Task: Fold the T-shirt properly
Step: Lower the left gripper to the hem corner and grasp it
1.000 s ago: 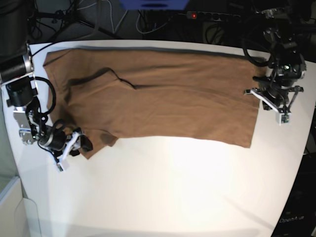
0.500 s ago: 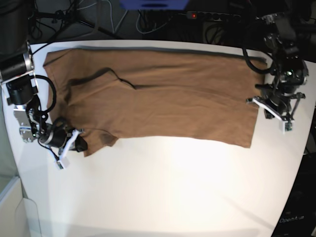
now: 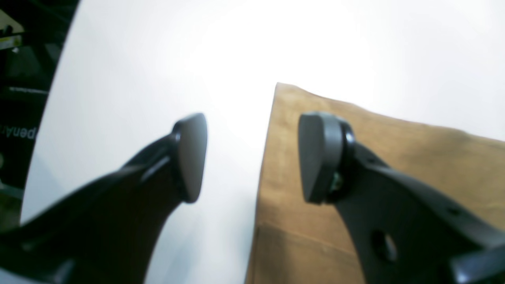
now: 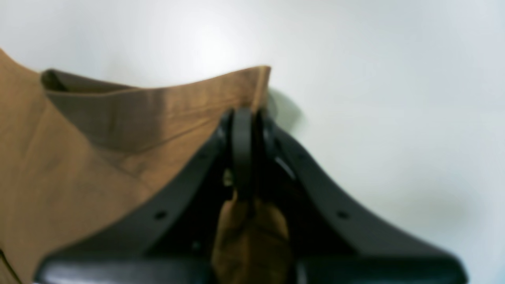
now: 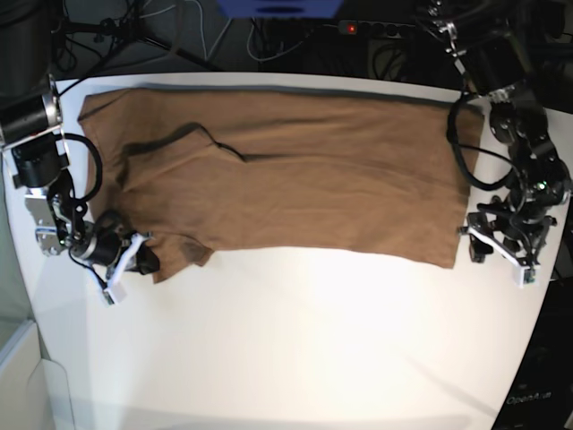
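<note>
At the left of the base view the right gripper (image 5: 141,260) sits low on the white table (image 5: 295,340), its jaws pressed together on the edge of the T-shirt (image 5: 295,170) at the sleeve corner. The right wrist view shows this closely: the two dark fingers (image 4: 241,150) meet with tan cloth pinched between them, a bunch of the fabric hanging behind the pads, and the sleeve hem raised into a soft ridge just to the left. From there the shirt spreads across the far half of the table, lying mostly flat, with the edge of the folded-over far sleeve forming a dark fold left of the middle and the straight lower hem at the right end. The near half of the table is bare and brightly lit. At the right of the base view the left gripper (image 5: 501,246) hangs just beside the near corner of the hem, not gripping it. In the left wrist view its jaws stand wide apart and hold nothing: one pad (image 3: 191,157) is over the white surface, the other over the brown cloth, with the shirt's straight edge running between them.
</note>
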Robot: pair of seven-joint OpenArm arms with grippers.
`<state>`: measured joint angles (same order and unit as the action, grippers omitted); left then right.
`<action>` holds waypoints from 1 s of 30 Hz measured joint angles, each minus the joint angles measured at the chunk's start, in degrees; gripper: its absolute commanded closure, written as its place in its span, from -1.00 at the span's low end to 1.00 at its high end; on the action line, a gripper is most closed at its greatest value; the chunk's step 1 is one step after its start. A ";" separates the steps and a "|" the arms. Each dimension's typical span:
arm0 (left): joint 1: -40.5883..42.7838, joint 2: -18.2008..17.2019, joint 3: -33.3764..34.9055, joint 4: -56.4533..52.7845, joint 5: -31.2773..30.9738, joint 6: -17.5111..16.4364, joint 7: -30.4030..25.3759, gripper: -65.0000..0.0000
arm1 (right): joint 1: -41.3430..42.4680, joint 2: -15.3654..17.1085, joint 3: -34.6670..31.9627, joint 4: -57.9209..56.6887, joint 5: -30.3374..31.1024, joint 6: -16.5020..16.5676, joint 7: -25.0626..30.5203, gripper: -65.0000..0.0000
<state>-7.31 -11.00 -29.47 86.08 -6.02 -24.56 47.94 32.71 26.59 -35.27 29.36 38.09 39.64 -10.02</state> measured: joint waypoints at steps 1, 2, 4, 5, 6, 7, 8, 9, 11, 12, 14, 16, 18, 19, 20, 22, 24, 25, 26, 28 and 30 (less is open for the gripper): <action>-0.74 -0.11 0.00 -1.88 0.24 -0.33 0.00 -0.09 | 0.00 0.00 0.00 0.00 0.00 -0.02 0.00 0.94; -1.42 0.00 -0.04 -3.56 0.17 -0.35 -0.52 -0.09 | 0.00 0.02 0.00 -0.02 0.15 0.00 0.09 0.94; -2.45 0.04 -0.04 -7.13 0.04 -0.35 -2.99 -0.09 | 0.00 0.02 0.00 0.00 0.20 0.00 0.00 0.94; -2.64 0.02 -0.02 -8.81 0.00 -0.35 -4.48 -0.09 | 0.00 0.02 0.00 0.00 0.20 0.00 0.02 0.94; -2.69 0.02 0.02 -10.21 0.22 -0.33 -5.57 -0.09 | 0.00 0.04 0.00 -0.02 0.22 0.00 0.00 0.94; -2.86 -0.04 0.09 -11.91 0.20 -0.33 -6.69 -0.09 | 0.02 0.02 0.00 0.00 0.20 0.00 -0.02 0.94; -2.91 0.02 0.11 -13.33 0.48 -0.35 -7.32 -0.09 | 0.00 0.02 0.00 0.00 0.20 0.00 0.00 0.94; -3.34 0.00 0.11 -15.23 0.22 -0.33 -8.52 -0.09 | 0.00 0.02 0.00 0.00 0.20 -0.02 0.02 0.94; -4.44 0.02 0.11 -18.78 0.44 -0.35 -10.16 -0.09 | 0.00 0.04 0.00 0.00 0.20 0.00 -0.02 0.94; -5.01 0.02 0.20 -20.26 0.46 -0.31 -11.06 -0.09 | 0.02 0.04 0.00 0.00 0.17 0.00 0.00 0.94; -5.81 -0.46 0.39 -22.77 0.22 -0.37 -12.76 -0.09 | 0.00 0.02 0.00 0.00 0.20 0.00 0.00 0.94; -6.95 -0.92 0.35 -26.01 0.24 -0.28 -14.19 -0.09 | 0.00 0.04 0.00 -0.02 0.20 0.00 0.00 0.94; -7.89 -1.27 0.33 -28.50 0.42 0.07 -14.62 -0.09 | 0.00 0.04 0.00 0.00 0.20 0.00 0.00 0.94; -8.17 -1.38 0.33 -29.16 0.46 0.09 -15.47 -0.09 | 0.04 0.02 0.00 0.00 0.17 -0.02 -0.04 0.94; -8.37 -1.42 0.33 -29.66 0.31 0.00 -15.43 -0.10 | 0.11 0.02 0.00 0.00 0.17 0.00 -0.07 0.94; -8.85 -1.75 1.07 -30.93 -0.04 -0.28 -16.15 -0.10 | 0.11 0.02 0.00 0.00 0.17 0.00 -0.22 0.94; -9.44 -2.32 3.69 -31.69 0.04 -0.09 -16.41 -0.10 | 0.13 0.04 0.00 0.00 0.20 0.00 -0.22 0.94; -9.90 -2.34 4.79 -32.22 0.04 -0.04 -16.65 -0.10 | 0.13 0.02 0.00 0.00 0.20 0.00 -0.22 0.94; -10.19 -2.25 5.64 -32.50 0.02 -0.11 -16.68 -0.10 | 0.13 0.02 0.00 0.00 0.20 0.00 -0.22 0.94; -10.64 -2.01 6.62 -33.16 -0.20 -0.35 -17.20 -0.10 | 0.17 0.02 0.00 0.00 0.15 0.00 -0.28 0.94; -10.60 -1.73 6.67 -33.18 -0.17 -0.33 -17.84 -0.09 | 0.15 0.02 0.00 0.00 0.17 0.00 -0.28 0.94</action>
<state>-17.91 -12.73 -22.81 52.90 -6.20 -24.88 30.11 32.86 26.61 -35.27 29.36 38.26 39.64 -10.31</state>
